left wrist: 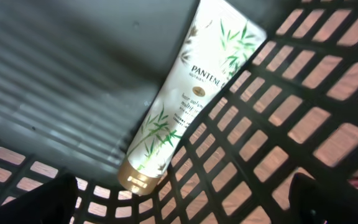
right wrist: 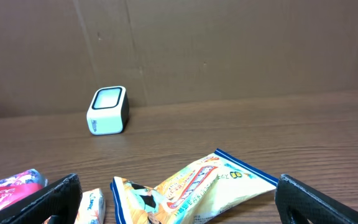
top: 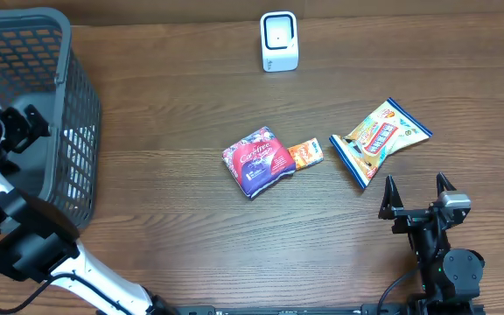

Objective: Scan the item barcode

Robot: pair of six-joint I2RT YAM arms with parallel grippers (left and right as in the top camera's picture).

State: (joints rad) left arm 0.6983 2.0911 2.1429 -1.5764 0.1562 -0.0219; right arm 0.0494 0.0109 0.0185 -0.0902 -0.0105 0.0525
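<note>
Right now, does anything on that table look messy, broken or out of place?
Nothing is spilled or broken. The yellow snack bag lies crumpled and askew, and a purple packet and a small orange packet sit side by side at odd angles. A Pantene tube lies on its side in the basket.

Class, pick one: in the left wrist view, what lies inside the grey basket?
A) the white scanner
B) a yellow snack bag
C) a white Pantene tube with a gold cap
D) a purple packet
C: the Pantene tube lies on the floor of the basket, beside the mesh wall.
</note>
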